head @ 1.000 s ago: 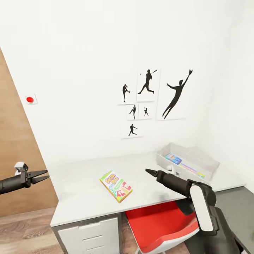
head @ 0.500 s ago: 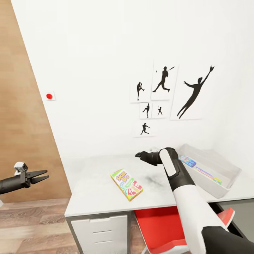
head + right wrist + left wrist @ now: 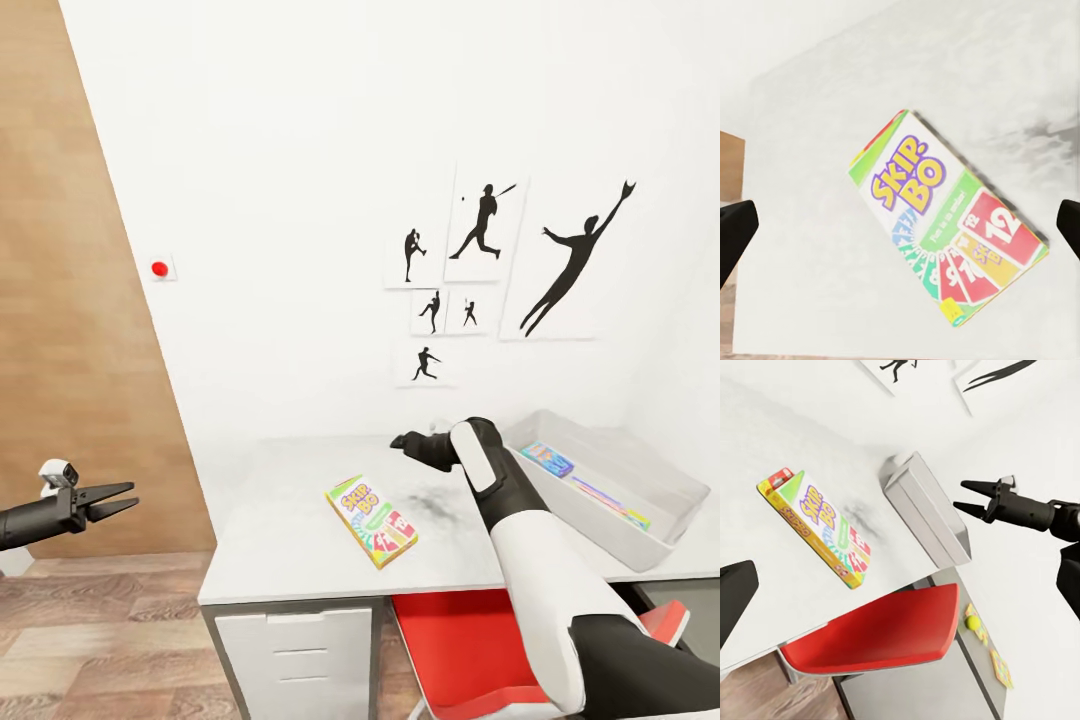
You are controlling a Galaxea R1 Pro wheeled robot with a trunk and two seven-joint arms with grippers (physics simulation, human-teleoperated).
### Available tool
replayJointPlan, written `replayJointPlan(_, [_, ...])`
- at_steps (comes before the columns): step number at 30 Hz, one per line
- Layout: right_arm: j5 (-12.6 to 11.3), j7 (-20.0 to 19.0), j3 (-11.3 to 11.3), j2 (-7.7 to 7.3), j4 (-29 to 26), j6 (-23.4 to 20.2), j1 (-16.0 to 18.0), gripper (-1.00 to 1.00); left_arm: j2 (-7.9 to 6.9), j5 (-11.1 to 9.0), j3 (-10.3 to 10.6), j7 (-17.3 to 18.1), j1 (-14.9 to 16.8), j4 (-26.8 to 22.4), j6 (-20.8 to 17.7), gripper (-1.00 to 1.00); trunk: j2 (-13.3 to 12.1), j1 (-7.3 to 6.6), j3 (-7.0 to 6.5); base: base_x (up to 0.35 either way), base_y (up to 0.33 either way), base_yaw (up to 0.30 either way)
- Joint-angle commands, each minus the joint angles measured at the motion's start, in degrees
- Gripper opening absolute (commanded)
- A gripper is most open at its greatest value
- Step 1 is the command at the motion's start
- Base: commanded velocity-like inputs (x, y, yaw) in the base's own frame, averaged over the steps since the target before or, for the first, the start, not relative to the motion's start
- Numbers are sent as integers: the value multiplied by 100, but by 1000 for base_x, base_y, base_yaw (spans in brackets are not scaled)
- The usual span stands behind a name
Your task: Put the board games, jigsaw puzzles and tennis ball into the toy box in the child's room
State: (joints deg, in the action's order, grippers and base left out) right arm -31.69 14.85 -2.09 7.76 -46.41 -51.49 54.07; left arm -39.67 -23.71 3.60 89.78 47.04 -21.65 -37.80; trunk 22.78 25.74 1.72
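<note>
Since a moment ago the whole head view has slid: the athlete pictures (image 3: 500, 270), the bench (image 3: 290, 520) and the toy box (image 3: 640, 545) all sit further right in it, so the camera has turned rather than the things. The right arm has stayed raised over the bench, its right tool (image 3: 400, 441) pointing left and down over the grey top; in the left wrist view that tool (image 3: 971, 497) shows its fingers spread apart. The left tool (image 3: 125, 498) hangs well off the bench's end over the wood floor (image 3: 100, 630), fingers parted as before.

The board game (image 3: 371, 519), a flat yellow, red and green box reading "Skip-Bo", lies flat on the bench, unheld, well apart from both tools and to the left of the toy box. The right wrist view looks straight down on it (image 3: 945, 240). Colourful flat pieces lie inside the toy box. A red chair (image 3: 470, 650) is tucked under the bench beside white drawers (image 3: 290, 655). In the left wrist view a tennis ball (image 3: 973, 622) rests on the dark section beyond the chair. The wall is white, with a small red button (image 3: 159, 268).
</note>
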Motion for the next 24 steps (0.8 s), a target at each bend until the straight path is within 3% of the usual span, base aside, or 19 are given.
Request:
replayJointPlan(1, [-60, 56, -18, 4, -4, -15, 6, 100, -6, -29, 37, 22, 7, 2, -61, 100, 14, 4, 14, 0, 0, 4])
replayJointPlan(15, [-43, 286, 19, -6, 7, -10, 7, 100, -14, -13, 15, 22, 7, 165, -59, 100, 14, 4, 15, -25, 128, 2])
replayJointPlan(24, [-47, 557, 32, 3, 9, -16, 7, 100, -15, -3, 4, 22, 7, 235, -57, 100, 14, 4, 58, 21, 20, 136])
